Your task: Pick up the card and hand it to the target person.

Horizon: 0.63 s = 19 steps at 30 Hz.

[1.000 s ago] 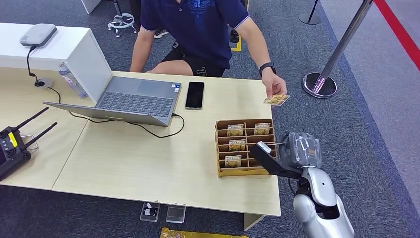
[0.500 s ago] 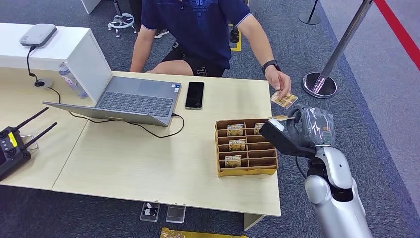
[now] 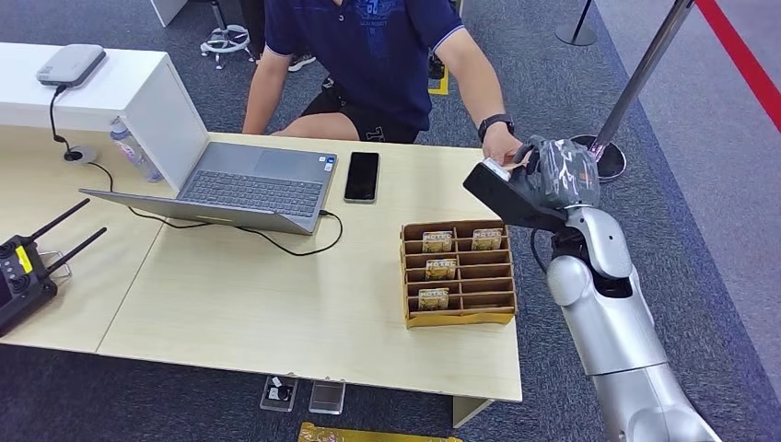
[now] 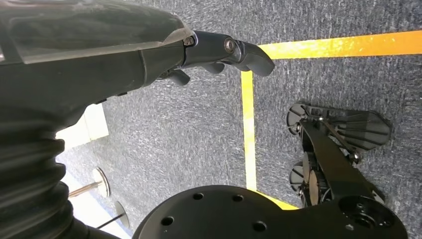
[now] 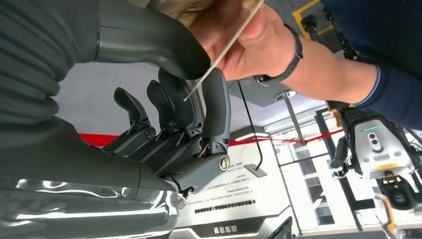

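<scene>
I read "HOTEL" only weakly on the small gold cards [image 3: 437,241] in the brown cardboard divider box [image 3: 458,318]; the print is too small to be sure. The white panels in the right wrist view carry writing I cannot read.

The silver right arm is raised and stretched fwd past the far corner of the pale wood desk [image 3: 276,295]. The right hand [image 3: 553,170] is up against the person's hand [image 5: 244,37], which wears a black wristband [image 5: 293,55]. From the wrist cam I see the thin gold card [image 5: 226,47] edge-on, between the thick grey thumb and the dark fingers [image 5: 216,107], w/ the person's fingers also on it. Whether the thumb presses the card, I cannot tell; the upper part is cut off by the frame.

The left hand [image 4: 219,50] hangs over grey carpet, fingers loosely curled, holding nothing.

On the desk, an open grey laptop [image 3: 249,180] and a black phone [image 3: 362,176].
</scene>
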Tool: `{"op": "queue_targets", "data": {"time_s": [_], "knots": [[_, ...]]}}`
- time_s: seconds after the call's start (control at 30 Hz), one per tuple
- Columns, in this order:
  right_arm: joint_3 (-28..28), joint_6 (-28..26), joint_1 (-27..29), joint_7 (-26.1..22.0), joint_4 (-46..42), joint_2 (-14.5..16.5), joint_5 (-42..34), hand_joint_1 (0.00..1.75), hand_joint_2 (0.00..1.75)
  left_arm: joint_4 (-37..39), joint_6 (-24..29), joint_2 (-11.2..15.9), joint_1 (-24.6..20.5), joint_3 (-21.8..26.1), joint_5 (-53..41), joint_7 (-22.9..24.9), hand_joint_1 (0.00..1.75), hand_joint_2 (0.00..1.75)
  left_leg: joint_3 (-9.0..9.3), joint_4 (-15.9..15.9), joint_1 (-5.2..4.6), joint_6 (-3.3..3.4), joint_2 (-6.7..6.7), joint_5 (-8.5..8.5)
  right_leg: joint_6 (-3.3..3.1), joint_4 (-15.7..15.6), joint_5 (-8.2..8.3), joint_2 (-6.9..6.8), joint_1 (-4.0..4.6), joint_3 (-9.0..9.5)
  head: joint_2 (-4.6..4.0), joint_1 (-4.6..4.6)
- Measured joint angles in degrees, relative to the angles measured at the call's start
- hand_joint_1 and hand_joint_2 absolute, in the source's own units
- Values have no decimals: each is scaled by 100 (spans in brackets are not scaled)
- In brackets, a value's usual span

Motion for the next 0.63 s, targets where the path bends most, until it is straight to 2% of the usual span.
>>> {"op": "queue_targets", "data": {"time_s": [0.2, 0.33, 0.4, 0.5, 0.53, 0.57, 0.63], "knots": [[44, -131, -407, -8, 803, 318, 75, 147, 175, -1, -5, -3, -17, 43, 46, 3, 0, 175, 0, 1, 0, 0, -2, 1, 0, 1, 0, -1, 0, 0, 0, 2], [85, -163, -508, -4, 1118, 466, 140, 106, 175, -1, -17, -3, -22, 99, 81, 7, 0, 175, -1, 1, 0, 0, -2, 1, 0, 1, 0, -1, 0, -1, 0, 0], [102, -164, -524, 5, 1207, 521, 167, 91, 175, -1, -28, -3, -23, 117, 82, 27, 0, 175, -1, 1, 0, 0, -2, 1, 0, 1, 0, -2, 0, -1, 0, 2], [106, -164, -528, 24, 1281, 588, 211, 25, 175, -1, -42, -3, -23, 131, 85, 52, 0, 175, -2, 1, 0, 0, -2, 0, 0, 1, 0, -1, 0, -2, 0, 3], [107, -163, -528, 29, 1291, 604, 233, 7, 175, -1, -45, -3, -23, 136, 89, 53, 0, 131, -2, 1, 0, 0, -1, 0, 0, 1, 0, -1, 0, -3, 0, 4], [107, -162, -528, 32, 1296, 618, 257, 0, 175, -1, -50, -3, -23, 139, 93, 53, 0, 87, -2, 1, 0, 0, -1, 0, 0, 1, 0, -1, 0, -3, 0, 4], [108, -158, -527, 39, 1298, 635, 292, 0, 175, 0, -53, -3, -22, 144, 101, 57, 0, 0, -2, 1, 0, 0, -1, 0, 0, 1, 0, -1, 0, -3, 0, 4]]}}
